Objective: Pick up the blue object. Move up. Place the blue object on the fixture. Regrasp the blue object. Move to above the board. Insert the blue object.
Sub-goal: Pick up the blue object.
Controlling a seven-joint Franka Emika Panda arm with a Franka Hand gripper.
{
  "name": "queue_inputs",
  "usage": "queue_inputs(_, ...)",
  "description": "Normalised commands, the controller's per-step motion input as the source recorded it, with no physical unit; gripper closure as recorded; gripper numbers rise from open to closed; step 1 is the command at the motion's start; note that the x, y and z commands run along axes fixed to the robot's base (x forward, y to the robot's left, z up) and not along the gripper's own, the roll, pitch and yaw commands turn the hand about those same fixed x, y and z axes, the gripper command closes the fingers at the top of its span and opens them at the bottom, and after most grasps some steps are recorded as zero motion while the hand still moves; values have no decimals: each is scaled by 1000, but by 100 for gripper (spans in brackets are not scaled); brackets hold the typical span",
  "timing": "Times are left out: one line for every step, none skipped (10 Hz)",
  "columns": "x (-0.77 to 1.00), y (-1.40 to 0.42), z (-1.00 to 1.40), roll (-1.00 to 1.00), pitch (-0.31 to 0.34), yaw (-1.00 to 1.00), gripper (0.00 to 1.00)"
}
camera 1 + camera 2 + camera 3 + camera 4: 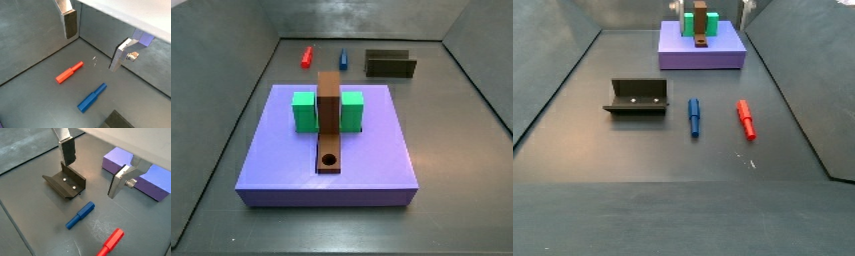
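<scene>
The blue object (695, 116) is a slim peg lying flat on the grey floor, between the fixture (637, 97) and a red peg (746, 119). It shows in both wrist views (91, 97) (80, 214). My gripper (89, 179) hangs open well above the floor with nothing between its fingers (67, 22); the blue object lies beyond the fingertips, untouched. The fixture (65, 183) stands close to one finger in a wrist view. The board (331, 150) is a purple slab carrying two green blocks (305, 112) and a brown bar (329, 125) with a round hole.
A red peg (69, 72) of the same shape lies beside the blue one. Grey walls (225, 90) enclose the floor on all sides. The board (702, 48) sits at the far end from the pegs.
</scene>
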Motion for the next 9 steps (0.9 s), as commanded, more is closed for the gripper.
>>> queue_inputs(303, -140, -560, 0, 0, 37, 0)
queue_inputs(314, -414, -571, 47, 0, 69, 0)
queue_inputs(540, -523, -691, 53, 43, 20, 0)
queue_inputs(826, -340, -911, -6, 90, 0, 0)
queue_inputs(543, -117, -1000, -31, 0, 0, 0)
queue_inputs(209, 0, -994, -69, -63, 0, 0)
queue_inputs(66, 0, -897, -107, -73, 23, 0)
queue_inputs(117, 0, -780, -151, -19, 71, 0)
queue_inputs(191, 0, -706, -173, 0, 103, 0)
